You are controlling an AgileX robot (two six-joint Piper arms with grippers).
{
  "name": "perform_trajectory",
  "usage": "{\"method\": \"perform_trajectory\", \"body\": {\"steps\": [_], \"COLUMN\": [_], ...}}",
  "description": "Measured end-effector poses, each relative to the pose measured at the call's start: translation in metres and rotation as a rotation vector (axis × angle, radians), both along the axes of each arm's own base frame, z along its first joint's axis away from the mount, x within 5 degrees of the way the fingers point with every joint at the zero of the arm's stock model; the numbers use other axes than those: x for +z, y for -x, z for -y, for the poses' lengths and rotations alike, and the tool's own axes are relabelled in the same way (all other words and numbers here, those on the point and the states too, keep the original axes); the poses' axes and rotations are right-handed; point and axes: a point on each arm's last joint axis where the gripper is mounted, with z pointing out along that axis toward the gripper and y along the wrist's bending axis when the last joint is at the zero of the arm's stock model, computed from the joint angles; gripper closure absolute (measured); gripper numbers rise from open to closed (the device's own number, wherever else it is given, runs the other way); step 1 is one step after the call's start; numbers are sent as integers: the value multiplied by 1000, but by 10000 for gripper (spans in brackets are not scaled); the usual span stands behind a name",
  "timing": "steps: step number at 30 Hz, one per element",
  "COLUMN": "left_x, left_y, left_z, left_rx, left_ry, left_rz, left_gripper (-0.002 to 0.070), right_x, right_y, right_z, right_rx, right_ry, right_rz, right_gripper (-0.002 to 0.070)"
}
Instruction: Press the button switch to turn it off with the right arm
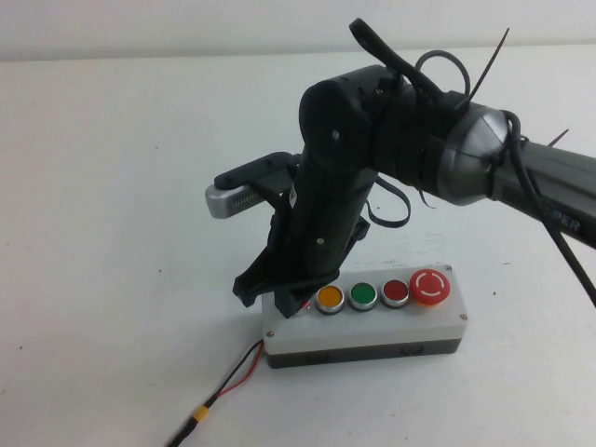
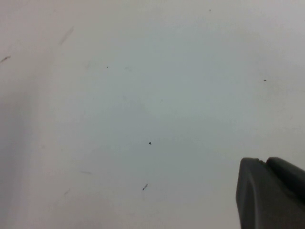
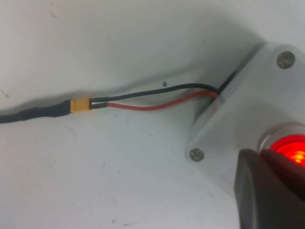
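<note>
The button switch (image 3: 290, 144) glows bright red inside its silver rim, at the end of the row on the white-and-grey box (image 1: 372, 331). My right gripper (image 1: 291, 303) reaches down from the right arm (image 1: 410, 140) and is shut, its black tips over that button and covering nearly all of it in the high view. In the right wrist view the gripper (image 3: 261, 153) overlaps the button's near edge; I cannot tell if it touches. My left gripper (image 2: 265, 161) is shut and empty over bare white table, outside the high view.
A yellow button (image 1: 329, 298), a green button (image 1: 362, 296), a darker red button (image 1: 395, 292) and a large red mushroom button (image 1: 432, 286) fill the rest of the row. Red and black wires (image 1: 237, 377) with a yellow connector (image 3: 80, 105) leave the box's left end.
</note>
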Motion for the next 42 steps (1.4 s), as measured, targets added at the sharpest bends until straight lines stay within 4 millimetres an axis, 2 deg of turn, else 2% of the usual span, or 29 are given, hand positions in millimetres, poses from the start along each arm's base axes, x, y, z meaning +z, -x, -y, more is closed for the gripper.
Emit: {"method": "perform_trajectory", "body": {"steps": [4, 10, 12, 19, 24, 31, 35, 38, 42], "left_x": [0, 0, 0, 0, 0, 0, 0, 0, 0], "left_y": [0, 0, 0, 0, 0, 0, 0, 0, 0], "left_z": [0, 0, 0, 0, 0, 0, 0, 0, 0], "left_rx": [0, 0, 0, 0, 0, 0, 0, 0, 0], "left_ry": [0, 0, 0, 0, 0, 0, 0, 0, 0], "left_rz": [0, 0, 0, 0, 0, 0, 0, 0, 0], "left_gripper": [677, 677, 677, 677, 677, 677, 677, 677, 677], "right_x": [7, 51, 70, 113, 129, 140, 136, 121, 93], "right_y": [2, 22, 37, 102, 150, 209, 236, 244, 237], "right_z": [2, 28, 46, 120, 168, 226, 255, 268, 268], "right_rx": [14, 40, 38, -64, -103, -118, -126, -130, -122], "right_ry": [-9, -22, -28, -64, -209, -356, -416, -401, -355], "right_rz": [16, 120, 159, 266, 400, 531, 613, 667, 724], "right_gripper": [691, 691, 691, 691, 691, 692, 692, 692, 692]}}
